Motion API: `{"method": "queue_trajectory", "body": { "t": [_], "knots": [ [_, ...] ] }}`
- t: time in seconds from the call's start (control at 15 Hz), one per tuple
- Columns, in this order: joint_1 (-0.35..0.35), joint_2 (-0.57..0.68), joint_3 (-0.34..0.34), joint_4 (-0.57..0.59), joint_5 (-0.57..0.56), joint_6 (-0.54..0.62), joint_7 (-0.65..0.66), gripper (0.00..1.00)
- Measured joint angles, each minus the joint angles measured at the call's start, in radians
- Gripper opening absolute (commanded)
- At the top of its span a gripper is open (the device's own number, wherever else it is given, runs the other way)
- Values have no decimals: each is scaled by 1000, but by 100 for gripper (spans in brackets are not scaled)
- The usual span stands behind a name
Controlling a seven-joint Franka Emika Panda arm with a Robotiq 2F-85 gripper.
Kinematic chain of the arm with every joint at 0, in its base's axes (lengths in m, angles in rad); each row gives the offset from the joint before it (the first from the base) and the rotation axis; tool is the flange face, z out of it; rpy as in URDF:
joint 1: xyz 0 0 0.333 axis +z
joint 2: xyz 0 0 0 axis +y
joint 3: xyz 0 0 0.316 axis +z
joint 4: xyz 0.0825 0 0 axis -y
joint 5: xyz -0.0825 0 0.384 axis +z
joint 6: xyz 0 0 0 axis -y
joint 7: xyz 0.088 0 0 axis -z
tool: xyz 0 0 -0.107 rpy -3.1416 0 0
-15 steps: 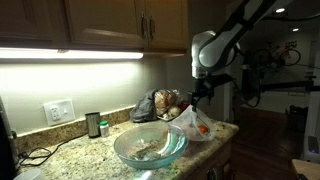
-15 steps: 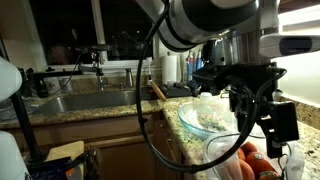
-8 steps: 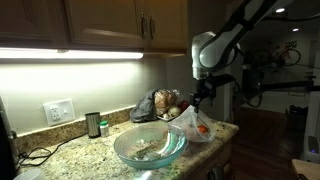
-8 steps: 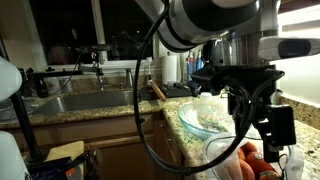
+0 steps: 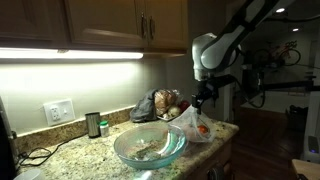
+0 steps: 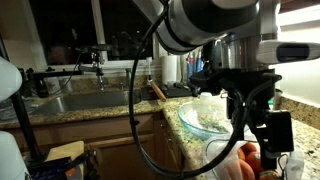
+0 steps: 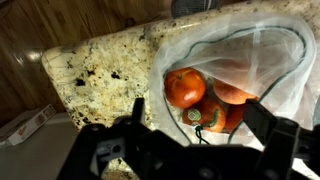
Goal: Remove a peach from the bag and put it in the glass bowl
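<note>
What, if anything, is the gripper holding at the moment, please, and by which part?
Nothing: the gripper hangs open above the bag, its jaws clear of the tomatoes inside.

Rounded arm (image 5: 210, 50) casing in pale grey-white, glossy, with darker bands at the joints; upper links near-black in shadow. In an exterior view close by, a bulky silver-grey barrel housing. Thick black cable (image 6: 134, 100) in one long loop off the wrist. Gripper (image 7: 194, 110) black throughout: boxy, angular body, two blunt dark fingers (image 7: 137, 112). Black bracket hardware at the wrist. Screws and markings too dark to make out.
</note>
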State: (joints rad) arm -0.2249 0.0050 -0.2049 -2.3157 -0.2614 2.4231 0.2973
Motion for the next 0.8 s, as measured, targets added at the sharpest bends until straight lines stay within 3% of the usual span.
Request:
{"method": "queue_trajectory", "body": {
  "t": [0.8],
  "knots": [
    [1,16,-4,-3,-2,1,8,100]
  ]
}}
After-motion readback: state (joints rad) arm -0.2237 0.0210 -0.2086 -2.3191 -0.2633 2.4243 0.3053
